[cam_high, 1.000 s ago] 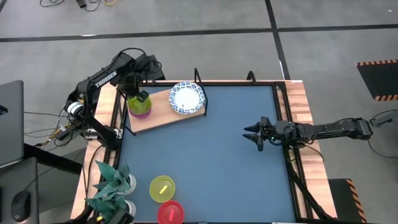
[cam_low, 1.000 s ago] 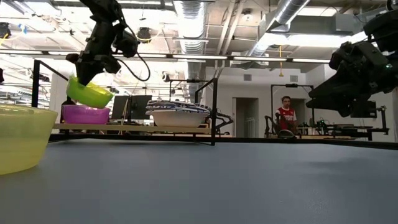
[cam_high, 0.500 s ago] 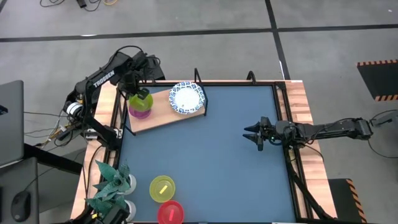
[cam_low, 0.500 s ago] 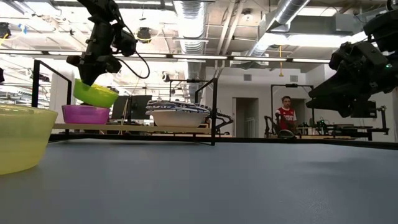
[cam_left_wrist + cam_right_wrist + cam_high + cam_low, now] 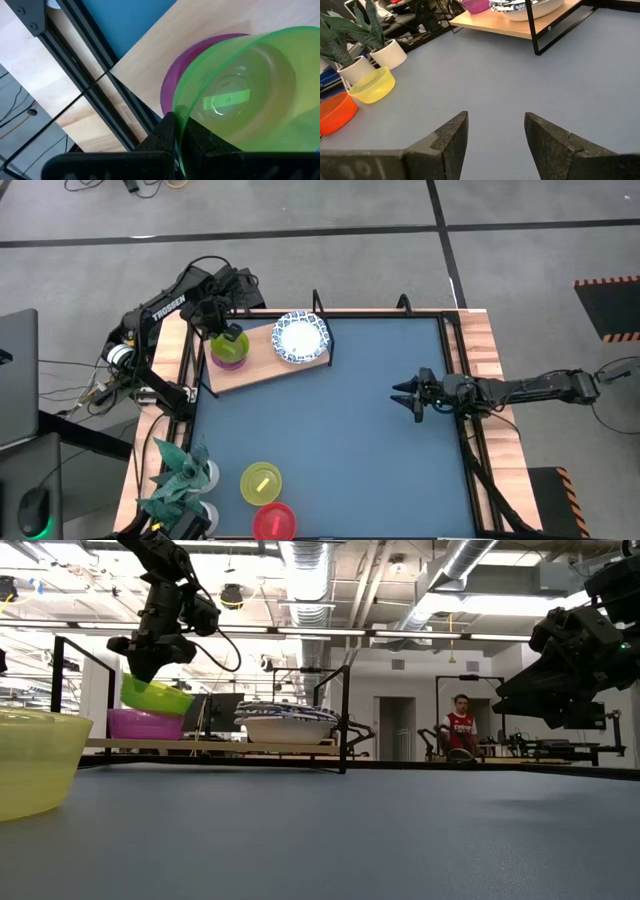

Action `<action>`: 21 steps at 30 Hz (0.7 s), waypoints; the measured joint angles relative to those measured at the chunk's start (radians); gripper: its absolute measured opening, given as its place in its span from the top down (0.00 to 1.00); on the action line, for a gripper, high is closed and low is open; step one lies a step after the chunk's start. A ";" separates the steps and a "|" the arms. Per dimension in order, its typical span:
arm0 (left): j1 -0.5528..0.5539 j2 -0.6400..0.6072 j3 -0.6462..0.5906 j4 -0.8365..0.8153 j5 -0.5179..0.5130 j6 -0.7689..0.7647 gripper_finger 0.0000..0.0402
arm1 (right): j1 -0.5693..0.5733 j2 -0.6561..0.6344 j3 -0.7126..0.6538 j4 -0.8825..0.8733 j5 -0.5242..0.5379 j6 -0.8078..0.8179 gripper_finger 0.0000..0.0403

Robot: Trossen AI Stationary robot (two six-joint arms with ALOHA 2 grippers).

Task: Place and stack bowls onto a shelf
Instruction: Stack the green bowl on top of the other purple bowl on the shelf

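The left hand [image 5: 150, 665] is closed on the rim of the small plain green bowl [image 5: 250, 95], tilted just above the purple plastic bowl [image 5: 140, 724] under it. The right hand [image 5: 495, 130] waits open.

Potted plant [image 5: 180, 480], distant person [image 5: 461, 727]

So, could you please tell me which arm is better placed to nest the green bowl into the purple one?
The left. Its hand already grips the green bowl, tilted just above the purple bowl on the shelf. The right hand hangs open, far across the table.
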 joint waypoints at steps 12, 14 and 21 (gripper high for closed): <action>0.000 0.000 0.000 -0.002 -0.002 0.035 0.86 | 0.000 0.000 0.000 0.000 0.000 -0.002 0.45; 0.000 0.000 0.000 -0.001 -0.007 0.049 0.80 | 0.000 0.000 0.000 0.000 0.000 -0.002 0.45; 0.000 0.000 0.002 -0.007 -0.024 0.090 0.61 | 0.000 0.000 0.000 0.000 0.000 -0.002 0.45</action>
